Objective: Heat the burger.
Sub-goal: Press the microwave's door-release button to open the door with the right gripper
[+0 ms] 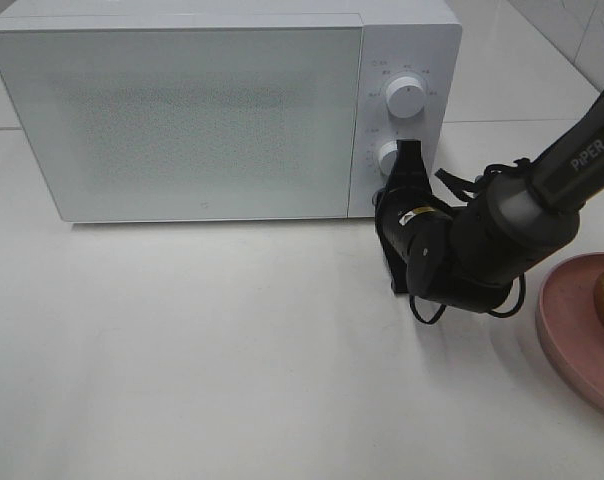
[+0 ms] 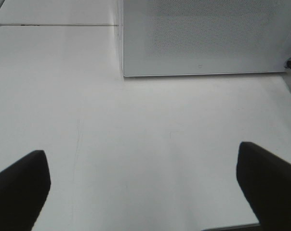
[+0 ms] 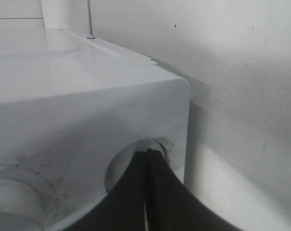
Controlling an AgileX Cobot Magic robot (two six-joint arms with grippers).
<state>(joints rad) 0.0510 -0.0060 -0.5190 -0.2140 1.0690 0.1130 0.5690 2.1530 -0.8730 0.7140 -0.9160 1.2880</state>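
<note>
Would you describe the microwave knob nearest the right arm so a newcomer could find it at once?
Start at the big white microwave on the table. On its right-hand control panel, two round white knobs sit one above the other; take the lower knob. Unlike the upper knob, which stands clear, it has the shut black right claw against it.
</note>
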